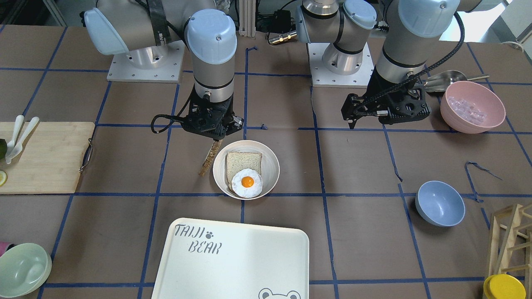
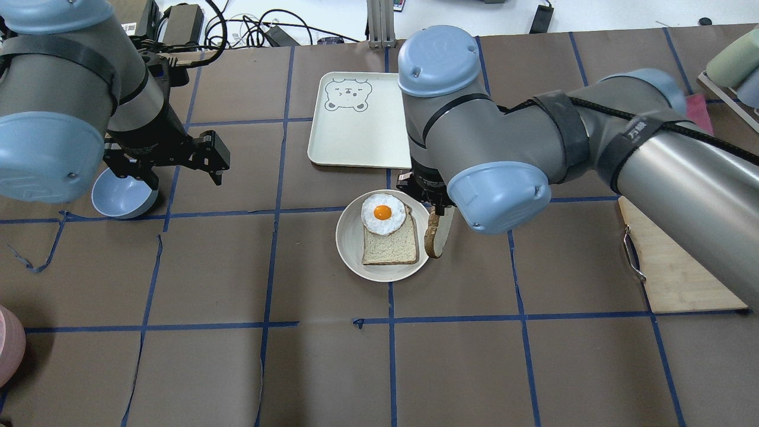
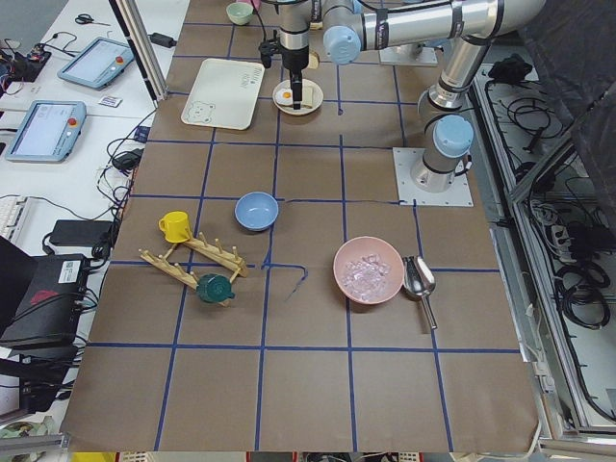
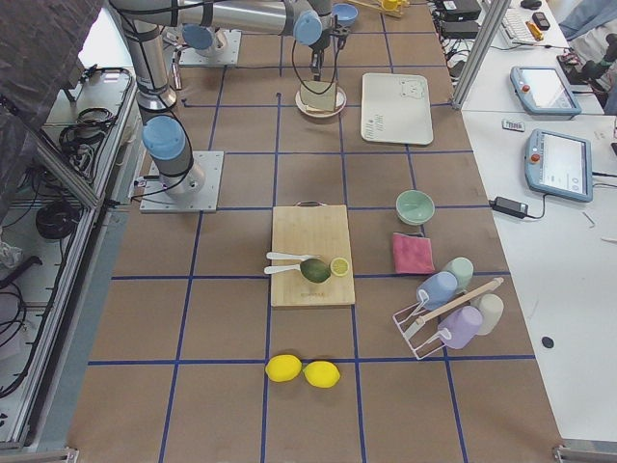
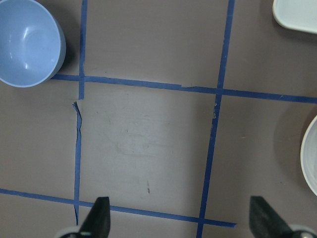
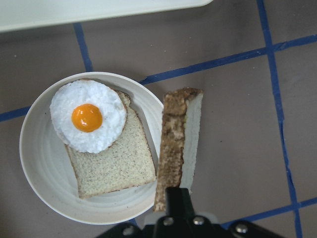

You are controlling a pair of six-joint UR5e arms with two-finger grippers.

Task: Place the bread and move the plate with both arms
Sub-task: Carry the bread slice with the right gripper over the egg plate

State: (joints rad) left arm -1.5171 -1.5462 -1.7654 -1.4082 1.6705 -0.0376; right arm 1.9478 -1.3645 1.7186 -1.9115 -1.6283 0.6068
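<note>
- The right gripper [image 6: 177,201] pinches the bread [image 6: 174,144] by one end, holding it on edge just over the plate [image 6: 33,163] rim; it is not yet laid down.
- Dark brown crust, speckled crumb.
- The plate holds a paler slice [image 6: 114,168] and a fried egg [image 6: 89,119].
- The left gripper [image 5: 181,218], spread and empty, hangs well apart from the plate, whose move appears still to come.

The bread [image 6: 171,148] has a rough, bumpy brown crust. The plate [image 6: 39,168] looks smooth and matt. Dull brown paper covers the table [image 2: 201,367]. The cutting board [image 1: 45,158] is pale wood. The blue bowl [image 5: 25,44] is smooth and shiny
</note>
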